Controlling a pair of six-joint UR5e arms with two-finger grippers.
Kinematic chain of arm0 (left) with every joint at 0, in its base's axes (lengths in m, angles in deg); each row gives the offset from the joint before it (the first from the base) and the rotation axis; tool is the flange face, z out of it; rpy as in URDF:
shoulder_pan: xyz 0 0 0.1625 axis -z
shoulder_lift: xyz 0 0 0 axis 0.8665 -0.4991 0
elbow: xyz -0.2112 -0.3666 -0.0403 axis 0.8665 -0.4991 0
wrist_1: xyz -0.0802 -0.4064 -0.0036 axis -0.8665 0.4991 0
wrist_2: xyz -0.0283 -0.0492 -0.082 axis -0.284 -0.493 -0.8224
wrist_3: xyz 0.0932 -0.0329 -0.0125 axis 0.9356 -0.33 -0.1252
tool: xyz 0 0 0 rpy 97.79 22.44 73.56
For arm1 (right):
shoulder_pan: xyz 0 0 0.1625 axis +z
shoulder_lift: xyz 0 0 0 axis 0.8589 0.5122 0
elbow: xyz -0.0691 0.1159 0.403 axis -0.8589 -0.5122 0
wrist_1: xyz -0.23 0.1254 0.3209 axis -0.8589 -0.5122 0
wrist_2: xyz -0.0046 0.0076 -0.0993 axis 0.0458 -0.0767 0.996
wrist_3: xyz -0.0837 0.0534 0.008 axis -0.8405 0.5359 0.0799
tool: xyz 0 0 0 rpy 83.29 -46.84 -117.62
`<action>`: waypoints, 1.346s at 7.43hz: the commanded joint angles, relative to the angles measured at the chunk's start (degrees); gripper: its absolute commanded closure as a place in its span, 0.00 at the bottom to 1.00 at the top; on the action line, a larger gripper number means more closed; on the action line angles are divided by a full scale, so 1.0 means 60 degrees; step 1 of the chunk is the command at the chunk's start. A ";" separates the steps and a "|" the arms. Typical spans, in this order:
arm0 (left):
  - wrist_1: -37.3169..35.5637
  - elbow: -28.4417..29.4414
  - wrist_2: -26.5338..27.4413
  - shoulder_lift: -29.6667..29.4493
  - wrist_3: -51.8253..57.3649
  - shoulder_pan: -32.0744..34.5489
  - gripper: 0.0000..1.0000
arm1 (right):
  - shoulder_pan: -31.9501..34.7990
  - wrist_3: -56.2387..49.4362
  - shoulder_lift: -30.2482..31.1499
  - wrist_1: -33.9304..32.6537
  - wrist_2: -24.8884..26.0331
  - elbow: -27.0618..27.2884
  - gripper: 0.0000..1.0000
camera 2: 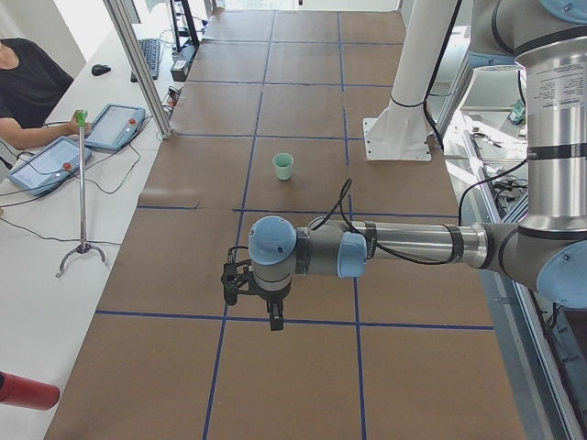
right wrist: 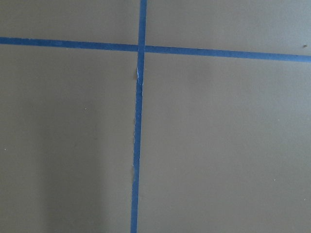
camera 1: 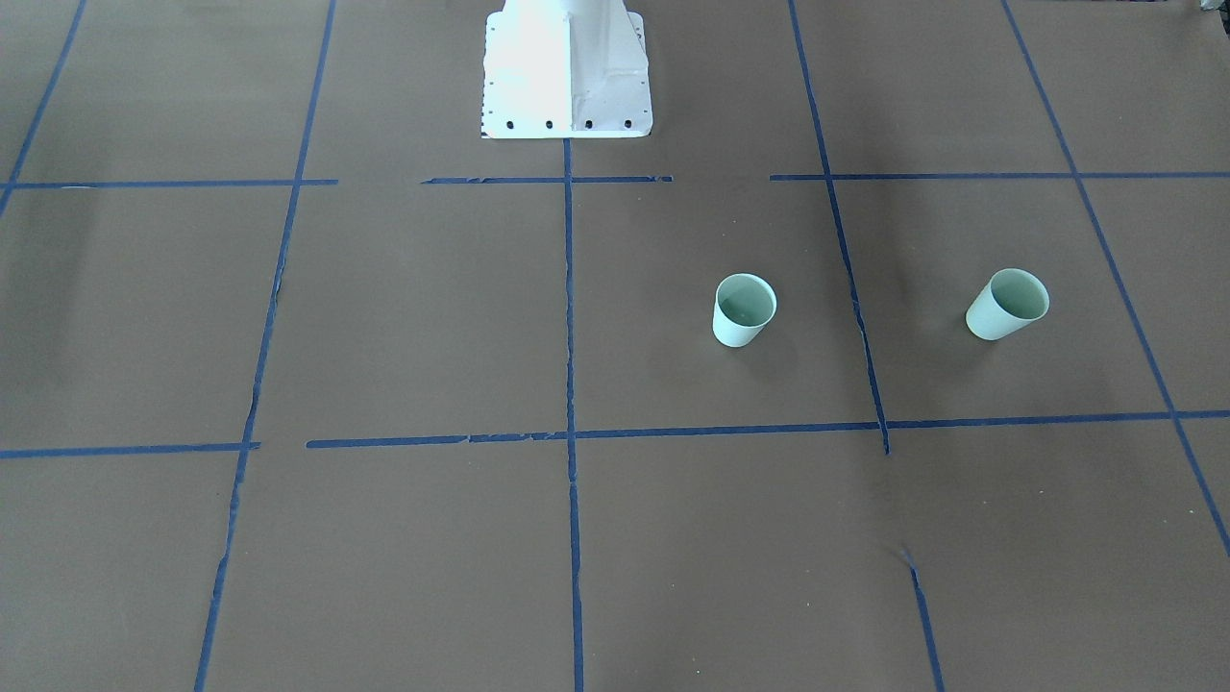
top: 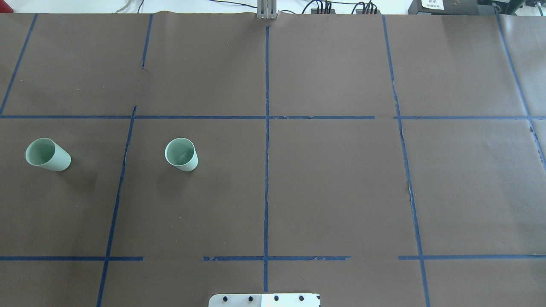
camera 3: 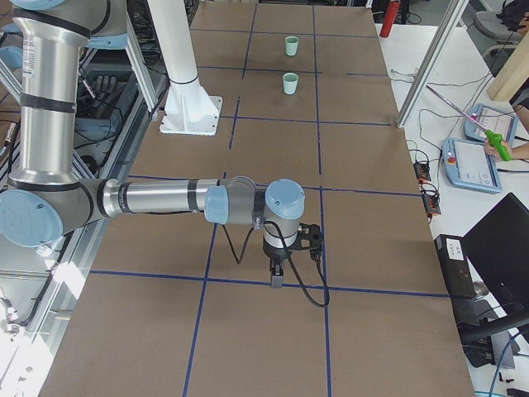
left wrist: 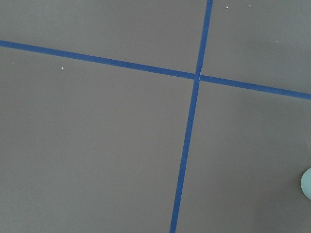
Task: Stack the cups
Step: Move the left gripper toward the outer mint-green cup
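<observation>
Brown table (top: pixel 341 192) | 2 cups (top: pixel 181 154) (top: pixel 47 154) upright | left pincer (camera 2: pixel 274 319), right pincer (camera 3: pixel 275 279): spread cannot tell

The near-centre cup (top: pixel 181 154) and the edge cup (top: pixel 47 154) stand well apart — open table (top: pixel 341 192) around each.

Near left arm (camera 2: pixel 404 246) over brown table (camera 2: pixel 303 385), pincer (camera 2: pixel 274 319) pointing down; one cup (camera 2: pixel 283 166) upright beyond
</observation>
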 commanded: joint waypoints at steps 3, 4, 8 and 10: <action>0.0021 -0.0018 0.0059 -0.0414 -0.0073 -0.0061 0.00 | 0.0000 0.0000 0.0000 0.0000 0.0000 0.0014 0.00; 0.0065 -0.0177 0.0103 -0.0562 -0.0146 -0.0149 0.00 | -0.0014 0.0000 0.0000 0.0000 0.0000 0.0000 0.00; 0.1725 -0.0312 0.0836 -0.1501 -0.5494 -0.3599 0.00 | 0.0000 0.0000 -0.0014 0.0000 0.0000 0.0000 0.00; 0.3137 0.0140 0.0851 -0.1414 -0.6706 -0.4323 0.00 | 0.0000 0.0000 -0.0014 0.0000 0.0000 0.0000 0.00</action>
